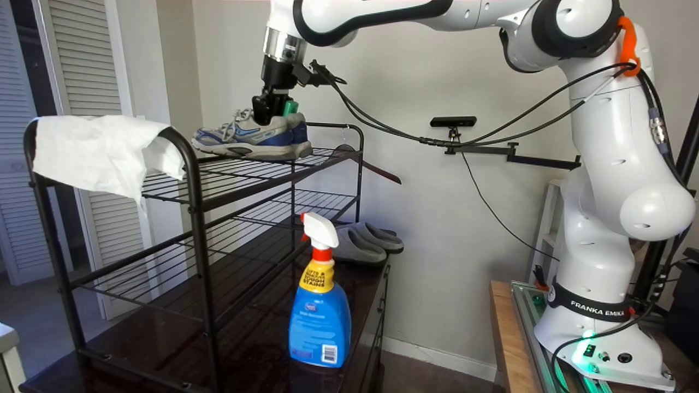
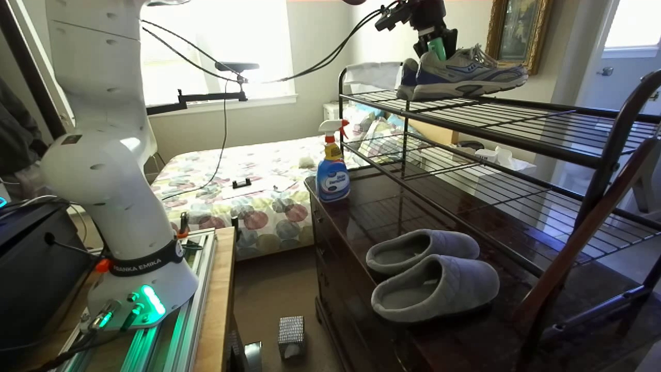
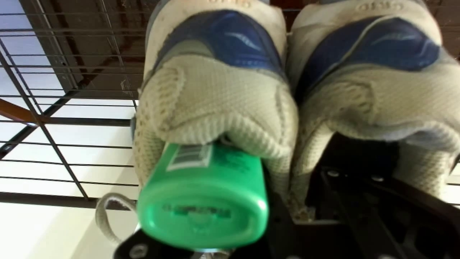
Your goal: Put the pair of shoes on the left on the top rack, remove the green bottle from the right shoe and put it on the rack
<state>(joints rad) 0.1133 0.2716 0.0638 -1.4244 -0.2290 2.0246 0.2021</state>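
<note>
The pair of light grey-and-blue sneakers [image 1: 246, 141] sits side by side on the top rack [image 1: 248, 190], toes towards the closet doors in an exterior view. The far shoe [image 2: 465, 77] carries the green bottle [image 2: 437, 49], pushed in with its base up. In the wrist view the bottle [image 3: 201, 201] stands in the left shoe [image 3: 222, 86], close in front of the camera. My gripper [image 3: 298, 212] is down at the heel openings. One finger is in each shoe, and the touching inner walls are pinched between them. The bottle hides much of the left finger.
A white cloth [image 1: 98, 153] hangs over one end rail. A blue spray bottle [image 1: 319, 322] and grey slippers [image 2: 444, 289] stand on the dark dresser beside the rack. A brown hanger [image 2: 588, 243] hangs at the other end. A lower wire tier lies below.
</note>
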